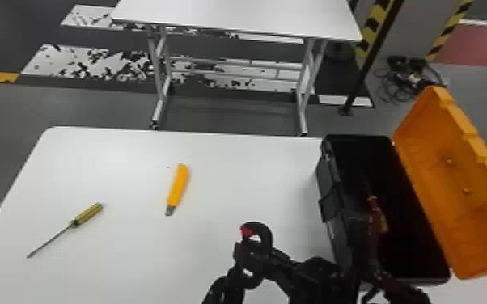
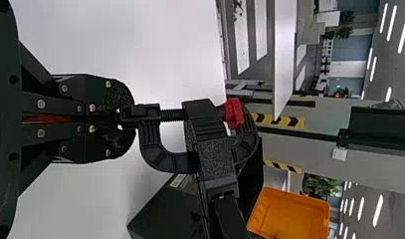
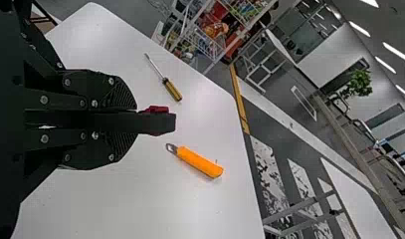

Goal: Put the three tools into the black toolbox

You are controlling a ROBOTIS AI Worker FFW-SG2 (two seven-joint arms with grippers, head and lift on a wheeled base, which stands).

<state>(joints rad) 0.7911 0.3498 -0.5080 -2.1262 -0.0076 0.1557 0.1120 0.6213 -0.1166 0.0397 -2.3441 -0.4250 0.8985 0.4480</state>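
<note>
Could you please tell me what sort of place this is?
Probably a workshop or robot test area inside a larger hall: hazard-striped posts, wire shelving and a second bare worktable suggest it.

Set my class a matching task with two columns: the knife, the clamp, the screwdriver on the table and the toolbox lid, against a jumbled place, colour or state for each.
1. Knife
2. Clamp
3. Screwdriver on the table
4. Toolbox lid

A. Open
B. Lying farthest from the toolbox
C. Black with a red part
D. Lying between the screwdriver and the toolbox

Right pairs: 1-D, 2-C, 3-B, 4-A
</note>
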